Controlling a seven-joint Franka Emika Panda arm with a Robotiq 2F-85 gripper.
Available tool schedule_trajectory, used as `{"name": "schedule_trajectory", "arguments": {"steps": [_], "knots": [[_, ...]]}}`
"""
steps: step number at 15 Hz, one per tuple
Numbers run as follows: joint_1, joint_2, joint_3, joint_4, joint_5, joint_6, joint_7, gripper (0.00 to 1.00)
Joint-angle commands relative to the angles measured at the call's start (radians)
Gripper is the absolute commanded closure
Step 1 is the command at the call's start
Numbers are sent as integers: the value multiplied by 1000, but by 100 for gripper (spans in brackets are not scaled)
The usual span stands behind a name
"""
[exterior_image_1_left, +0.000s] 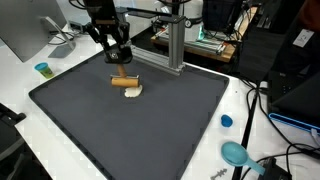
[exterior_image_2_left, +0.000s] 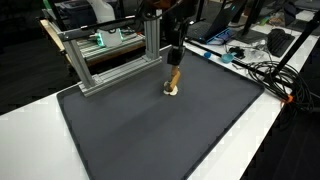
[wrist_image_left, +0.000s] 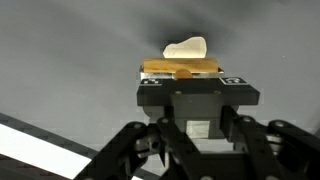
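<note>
The gripper (exterior_image_1_left: 121, 71) is clenching a wooden roller (exterior_image_1_left: 124, 82) crosswise, low over the dark mat (exterior_image_1_left: 150, 130) near its far edge, with a pale lump (exterior_image_1_left: 134, 91) lying just beside it. A small teal cup (exterior_image_1_left: 42, 69) is standing on the desk (exterior_image_1_left: 18, 88) past the mat's corner, its contents too small to tell.

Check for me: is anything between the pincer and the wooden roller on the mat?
Nothing visible stands between them. The pincer is shut on the wooden roller, low over the dark mat. The only thing nearby is a white lump right beside the roller, not between the two.
</note>
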Motion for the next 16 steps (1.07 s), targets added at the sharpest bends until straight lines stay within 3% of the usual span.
{"name": "schedule_trajectory", "arguments": {"steps": [1,2,4,8,15,16], "knots": [[-2,2,6,2,-2,-3,5,54],[2,1,8,2,-2,-3,9,79],[14,-37,21,-64,-66,18,-97,79],[24,-101,69,-158,-57,8,-252,79],[54,-150,64,-145,-226,-89,-464,79],[64,-111,70,-138,-176,-76,-392,79]]}}
